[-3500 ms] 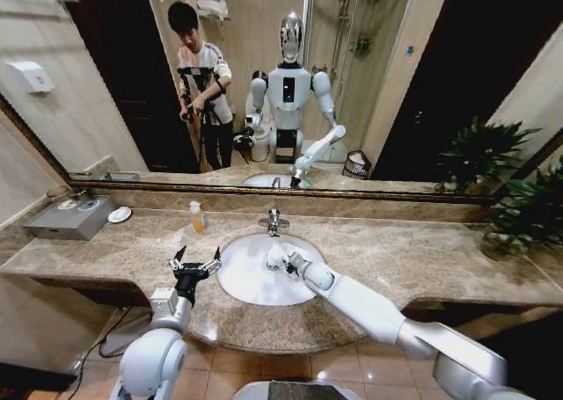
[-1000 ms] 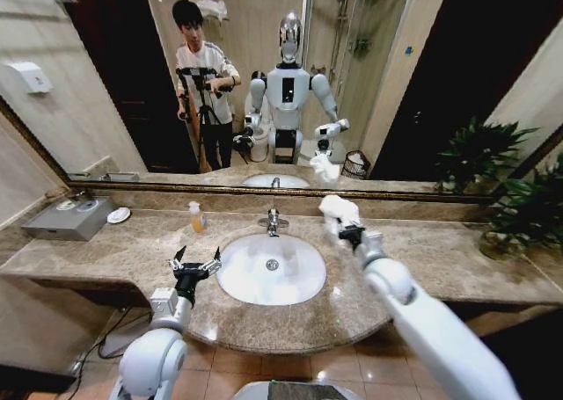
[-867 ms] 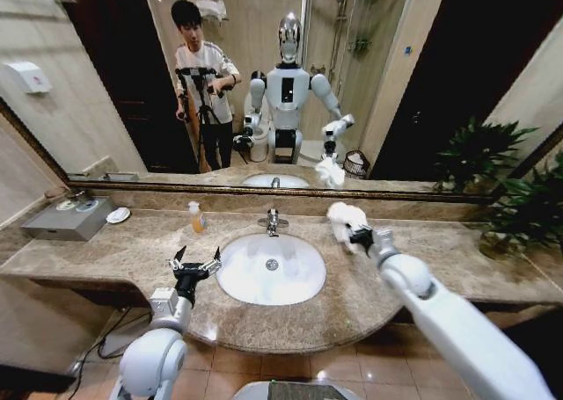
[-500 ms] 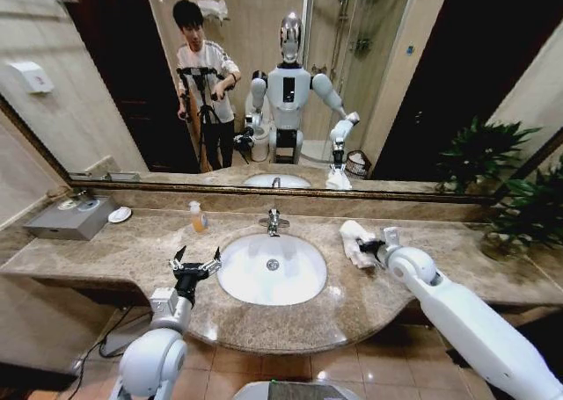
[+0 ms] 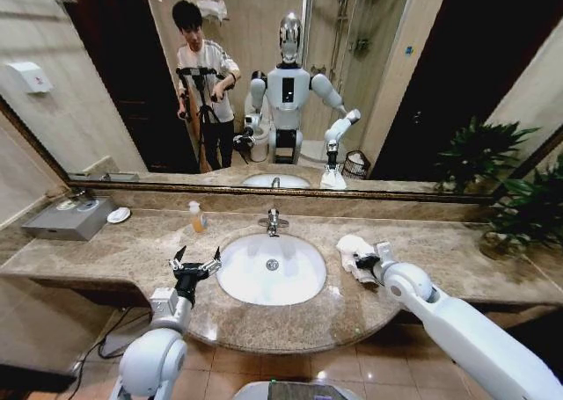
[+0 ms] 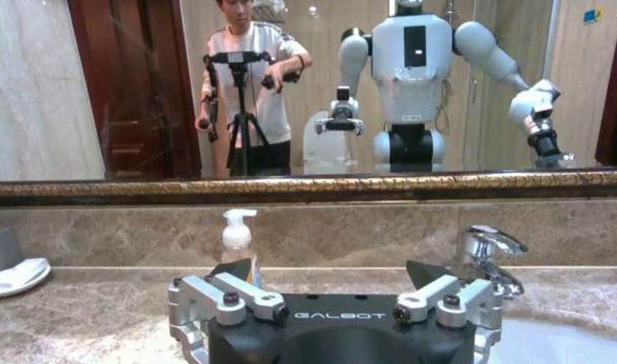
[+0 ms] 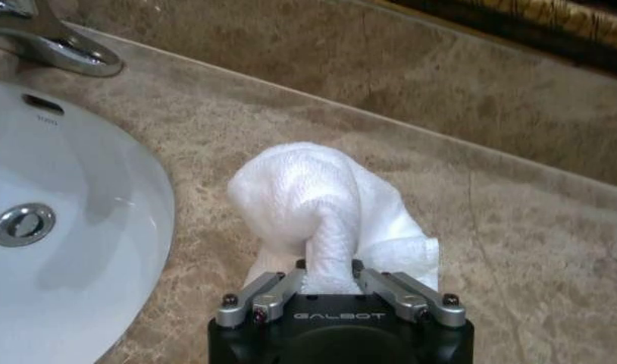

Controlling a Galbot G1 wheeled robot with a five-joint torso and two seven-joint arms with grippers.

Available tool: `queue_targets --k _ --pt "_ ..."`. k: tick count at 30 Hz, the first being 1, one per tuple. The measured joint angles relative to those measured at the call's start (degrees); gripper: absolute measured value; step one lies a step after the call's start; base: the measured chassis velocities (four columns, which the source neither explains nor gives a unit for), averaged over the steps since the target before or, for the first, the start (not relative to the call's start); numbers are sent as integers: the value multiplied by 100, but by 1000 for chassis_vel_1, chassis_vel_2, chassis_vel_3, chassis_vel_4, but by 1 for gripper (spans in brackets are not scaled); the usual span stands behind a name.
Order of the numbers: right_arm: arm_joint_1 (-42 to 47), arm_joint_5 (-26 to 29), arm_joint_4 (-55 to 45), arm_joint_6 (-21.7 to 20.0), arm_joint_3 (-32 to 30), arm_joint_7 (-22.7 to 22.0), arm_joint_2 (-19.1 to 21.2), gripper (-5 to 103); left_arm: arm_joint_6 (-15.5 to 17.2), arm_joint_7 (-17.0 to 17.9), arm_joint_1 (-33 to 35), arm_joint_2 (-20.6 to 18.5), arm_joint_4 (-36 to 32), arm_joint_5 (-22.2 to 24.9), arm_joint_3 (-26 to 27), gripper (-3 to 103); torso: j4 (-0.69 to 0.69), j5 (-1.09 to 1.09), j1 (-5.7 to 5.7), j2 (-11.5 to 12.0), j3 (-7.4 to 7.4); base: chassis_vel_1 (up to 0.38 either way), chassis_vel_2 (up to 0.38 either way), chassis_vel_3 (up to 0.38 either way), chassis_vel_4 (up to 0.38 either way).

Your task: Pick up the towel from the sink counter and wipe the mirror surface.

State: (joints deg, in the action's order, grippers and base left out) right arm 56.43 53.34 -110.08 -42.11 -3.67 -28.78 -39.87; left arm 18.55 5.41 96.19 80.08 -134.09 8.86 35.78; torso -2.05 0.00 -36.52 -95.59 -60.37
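Pinching only one fold of the white terry towel (image 7: 324,208) on the mottled marble bench (image 5: 440,250), the right claw (image 7: 329,274) is risking it slipping free when lifting; the left claw (image 5: 195,264) is hovering wide open, empty

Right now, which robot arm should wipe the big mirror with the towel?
Probably the right one. The right gripper is shut on the towel, which rests on the sink counter below the mirror. The left gripper hangs open, holding nothing, by the basin's left rim.

Soap pump bottle (image 5: 197,215) near faucet; grey box (image 5: 70,217), small white dish (image 5: 119,214) beside it; potted plant (image 5: 521,215) far end.
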Motion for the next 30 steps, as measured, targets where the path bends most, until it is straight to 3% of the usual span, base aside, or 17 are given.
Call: queue_targets --k 7,18,22,25,28,30 --pt "-24 -224 -144 10 25 -74 -74 9 0 0 0 0 0 0 0 100 -1 -2 0 0 0 0 0 0 0" --pt "-45 572 -201 13 25 -634 -65 19 0 0 0 0 0 0 0 100 0 -1 0 0 0 0 0 0 0" --pt "-18 957 -236 16 -81 -852 -112 38 0 0 0 0 0 0 0 100 0 0 0 0 0 0 0 0 0" --pt "-23 1054 -254 17 -91 -917 -146 44 0 0 0 0 0 0 0 100 0 -1 0 0 0 0 0 0 0" --pt "-33 1098 -266 20 -96 -966 -197 61 0 0 0 0 0 0 0 100 -1 -1 0 0 0 0 0 0 0" --pt "-33 1098 -281 21 -98 -980 -218 66 0 0 0 0 0 0 0 100 -1 -1 0 0 0 0 0 0 0"
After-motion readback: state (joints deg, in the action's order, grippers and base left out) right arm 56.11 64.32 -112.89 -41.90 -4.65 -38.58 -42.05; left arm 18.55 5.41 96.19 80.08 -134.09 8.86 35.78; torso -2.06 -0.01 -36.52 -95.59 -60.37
